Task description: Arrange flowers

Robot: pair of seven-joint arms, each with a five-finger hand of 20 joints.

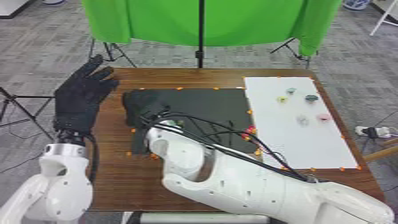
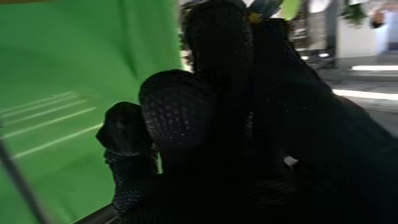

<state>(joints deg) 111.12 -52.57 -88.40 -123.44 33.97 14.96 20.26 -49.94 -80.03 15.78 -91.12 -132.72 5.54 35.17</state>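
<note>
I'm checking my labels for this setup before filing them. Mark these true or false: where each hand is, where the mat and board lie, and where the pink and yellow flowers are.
1. The left hand is over the middle of the dark mat. False: it is at the left edge of the table.
2. The right hand is over the left part of the dark mat. True.
3. The white board lies to the right of the dark mat. True.
4. The pink flower is on the white board. True.
5. The yellow flower is on the dark mat. False: it is on the white board.
</note>
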